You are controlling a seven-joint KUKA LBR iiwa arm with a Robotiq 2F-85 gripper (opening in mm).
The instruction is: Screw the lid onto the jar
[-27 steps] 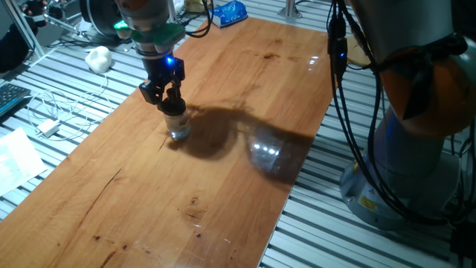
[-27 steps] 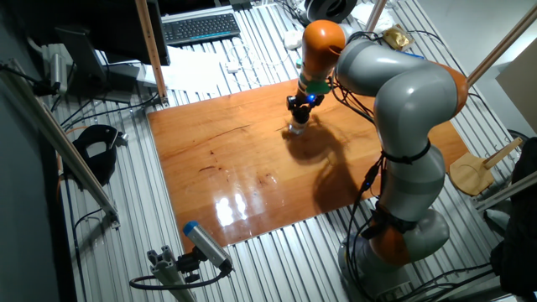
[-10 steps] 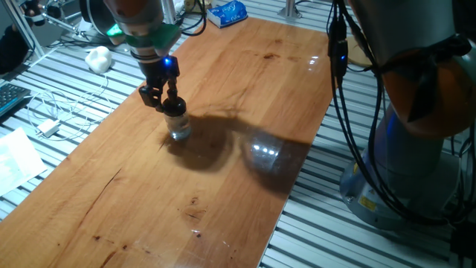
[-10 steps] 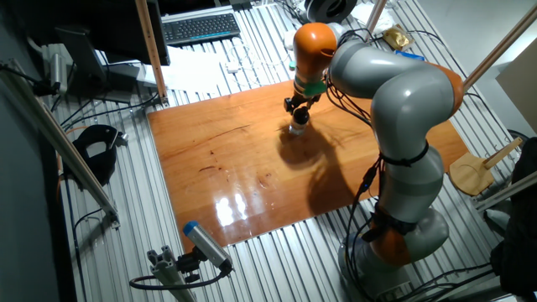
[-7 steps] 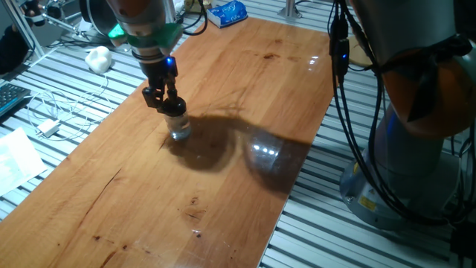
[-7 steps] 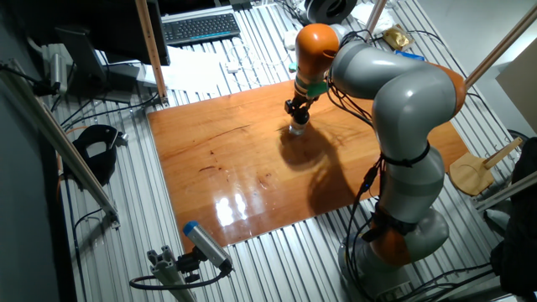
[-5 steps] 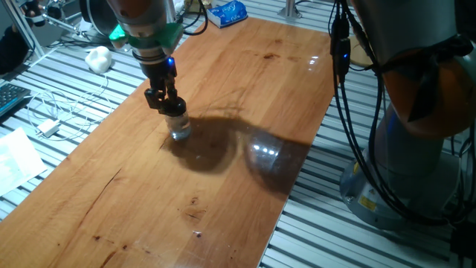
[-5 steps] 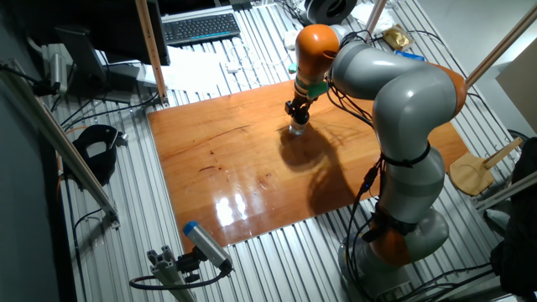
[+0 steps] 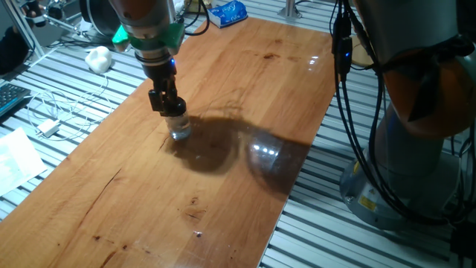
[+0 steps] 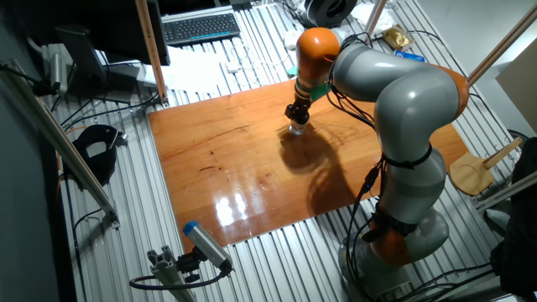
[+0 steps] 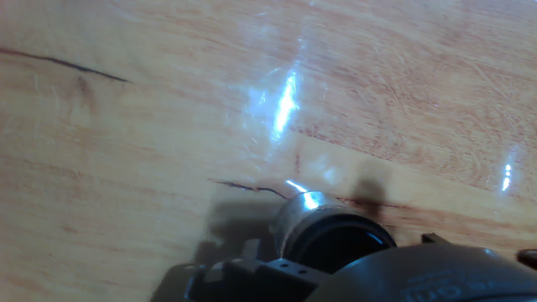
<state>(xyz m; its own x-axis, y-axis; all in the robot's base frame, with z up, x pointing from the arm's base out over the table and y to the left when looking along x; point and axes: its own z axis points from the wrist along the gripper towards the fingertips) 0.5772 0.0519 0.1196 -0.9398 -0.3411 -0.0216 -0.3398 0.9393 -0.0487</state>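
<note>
Here the gripper point(image 9: 168, 105) sits open around the lid point(image 9: 175, 109) atop the jar point(image 9: 179, 129), near the table's point(image 9: 245, 89) left edge; twist squarely, pressing gently to avoid cross-threading.

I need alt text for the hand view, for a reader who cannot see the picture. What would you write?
Close-up from the hand camera: the round black lid sits at the bottom edge, seen from above, with a glint of the glass jar at its rim. Around it lies a glossy wooden table with a thin dark scratch. Dark, blurred parts of the hand fill the lower edge.
</note>
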